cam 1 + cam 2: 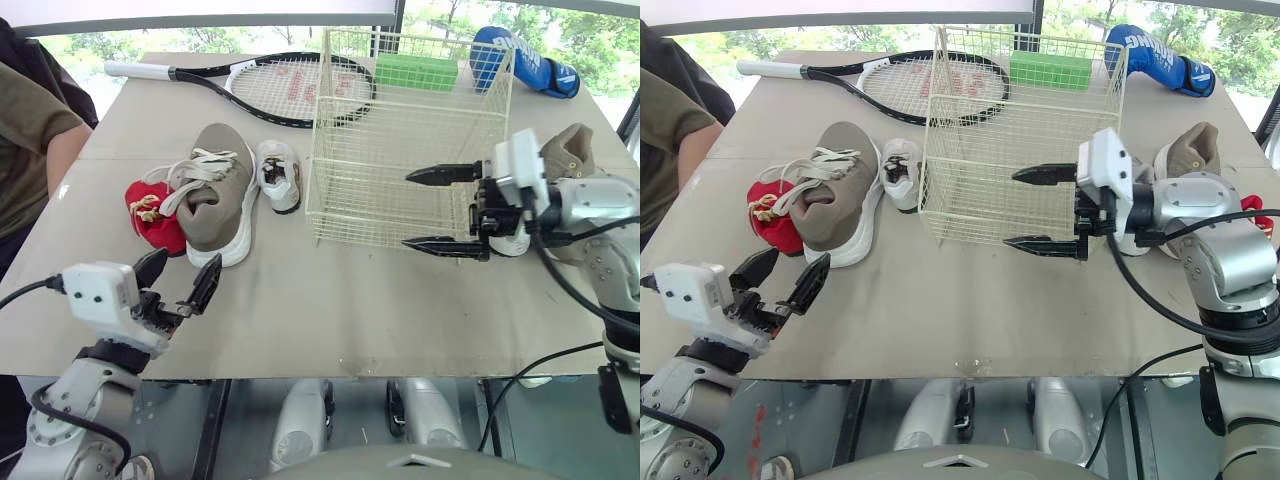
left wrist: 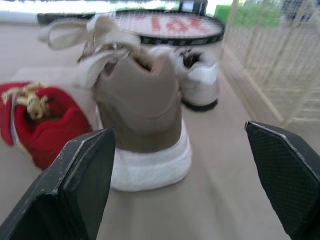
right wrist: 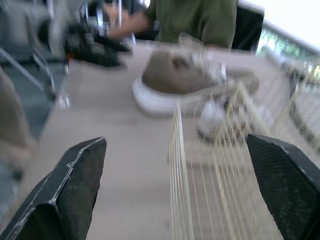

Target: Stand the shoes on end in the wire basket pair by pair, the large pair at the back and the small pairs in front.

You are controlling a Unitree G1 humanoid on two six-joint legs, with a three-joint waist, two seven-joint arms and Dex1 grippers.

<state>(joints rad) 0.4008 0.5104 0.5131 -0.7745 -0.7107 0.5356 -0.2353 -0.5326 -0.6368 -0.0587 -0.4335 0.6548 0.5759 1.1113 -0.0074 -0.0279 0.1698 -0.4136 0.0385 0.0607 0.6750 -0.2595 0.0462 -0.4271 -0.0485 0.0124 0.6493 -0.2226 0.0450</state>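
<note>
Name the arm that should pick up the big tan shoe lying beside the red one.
Left. The left gripper sits open just short of the tan shoe, facing its heel. The right gripper, also open, is over by the wire basket, farther from that shoe.

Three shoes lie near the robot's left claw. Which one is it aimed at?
The big taupe sneaker: its heel faces the left gripper, centred between the open fingers. The small red shoe lies to its left, the small white shoe to its right.
</note>
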